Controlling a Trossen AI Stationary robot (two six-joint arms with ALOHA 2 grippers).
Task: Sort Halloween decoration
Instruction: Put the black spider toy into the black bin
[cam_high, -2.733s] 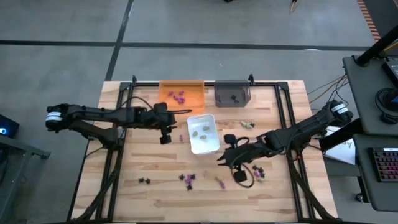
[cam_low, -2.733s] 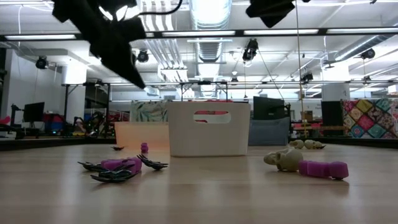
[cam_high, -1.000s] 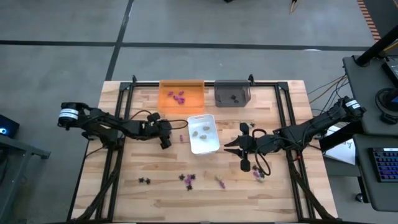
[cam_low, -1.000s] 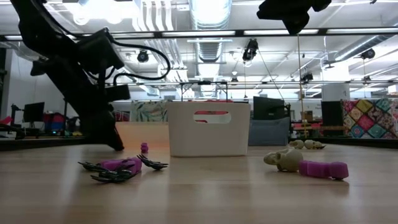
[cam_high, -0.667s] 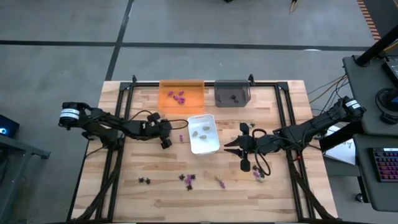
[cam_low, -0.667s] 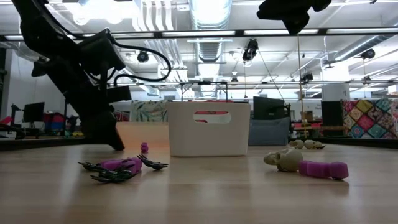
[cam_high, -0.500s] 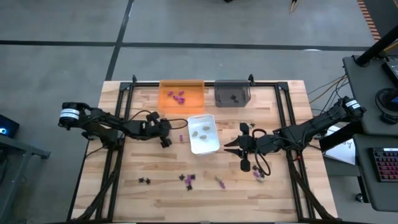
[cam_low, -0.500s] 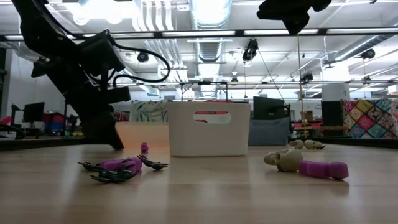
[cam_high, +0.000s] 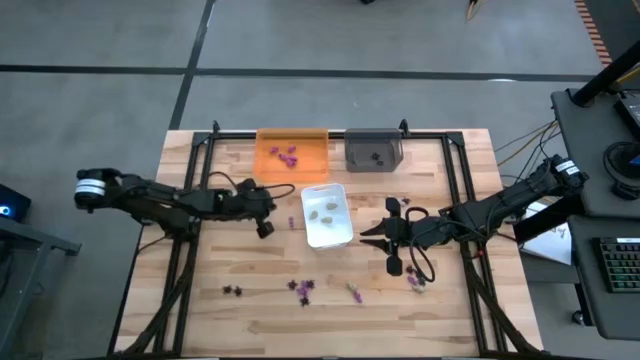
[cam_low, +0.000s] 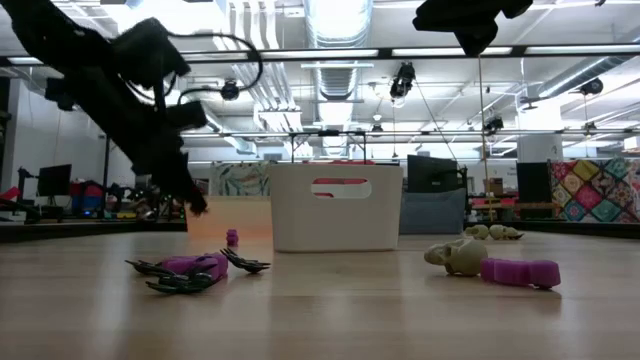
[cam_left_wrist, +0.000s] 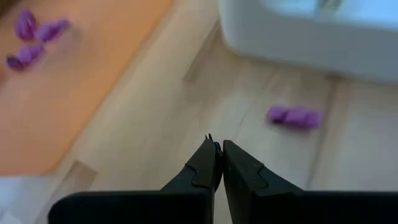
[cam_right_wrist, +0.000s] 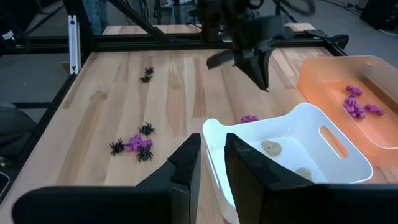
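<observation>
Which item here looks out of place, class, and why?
A purple piece lies alone on the wood beside the white tray, not in the orange tray with the other purple ones. The left gripper is shut on a small black spider, just short of it.

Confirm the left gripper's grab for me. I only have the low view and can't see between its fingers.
Observer: The left gripper is shut, with a small black spider between its fingers.
Operator: Find the nearest purple piece.
Observer: A purple piece lies on the table beyond the fingertips, apart from them, beside the white tray.
Operator: Check inside the orange tray.
Observer: The orange tray holds only purple pieces.
</observation>
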